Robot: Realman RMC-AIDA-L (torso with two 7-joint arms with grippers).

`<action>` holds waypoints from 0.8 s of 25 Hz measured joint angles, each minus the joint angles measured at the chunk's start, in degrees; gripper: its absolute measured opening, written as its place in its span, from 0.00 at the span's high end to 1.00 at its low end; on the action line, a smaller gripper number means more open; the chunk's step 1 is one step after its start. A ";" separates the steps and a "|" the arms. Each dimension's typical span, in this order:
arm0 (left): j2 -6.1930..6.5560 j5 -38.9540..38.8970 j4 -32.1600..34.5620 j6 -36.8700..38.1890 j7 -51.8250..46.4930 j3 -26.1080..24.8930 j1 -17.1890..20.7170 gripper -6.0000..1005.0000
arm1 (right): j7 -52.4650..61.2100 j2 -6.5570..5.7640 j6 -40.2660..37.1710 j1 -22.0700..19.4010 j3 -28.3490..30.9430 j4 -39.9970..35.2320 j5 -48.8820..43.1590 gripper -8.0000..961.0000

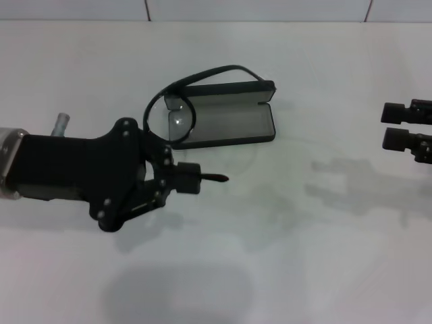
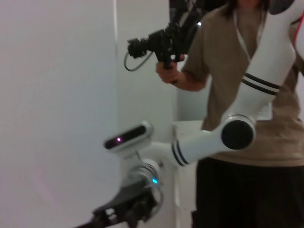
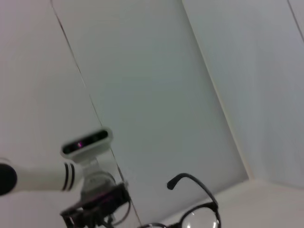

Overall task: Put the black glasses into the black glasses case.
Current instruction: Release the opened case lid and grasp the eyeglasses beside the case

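one gripper is at work: the left gripper [image 1: 177,156], reaching in from the left edge of the head view with its black body roughly level above the table, fingers pointing toward the right. its fingers are closed on the black glasses [image 1: 172,116], gripped at the frame near one lens, so the spectacles hang tilted with a lens over the near-left end of the black glasses case [image 1: 233,121]. one temple arm arcs up and across over the far edge of the case. a slender black finger tip juts out to the right, clear of the case. the case lies open on the table, grey lining showing, its long side running left to right, just beyond the gripper. the right gripper [image 1: 393,125] sits parked at the right edge of the head view, well apart from the case; its fingers are apart, part open. both rest over a plain white table [image 1: 304,256], which carries soft shadows of the arms. a white wall with thin vertical seams rises behind the table. in the left wrist view a person [image 2: 247,95] in a brown top stands behind the robot holding a black handheld device [image 2: 161,42].
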 joint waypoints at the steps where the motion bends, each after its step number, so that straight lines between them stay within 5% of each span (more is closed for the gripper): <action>1: -0.03 0.19 0.55 0.16 -0.37 0.02 0.00 0.97 | 0.80 0.20 0.41 0.01 -0.02 -0.82 -0.63 0.45; 11: 0.01 0.39 7.65 0.73 -7.61 5.85 -0.24 0.97 | 8.75 2.74 2.98 3.35 -0.04 -10.72 -15.34 0.45; 16: 1.45 0.04 13.89 0.82 -15.39 12.46 -0.62 0.97 | 15.46 2.70 3.30 3.99 -0.03 -19.60 -20.07 0.45; 20: 3.23 -3.52 15.13 0.99 -18.48 19.13 -2.38 0.97 | 20.27 1.15 1.70 8.26 -0.03 -22.54 -22.38 0.45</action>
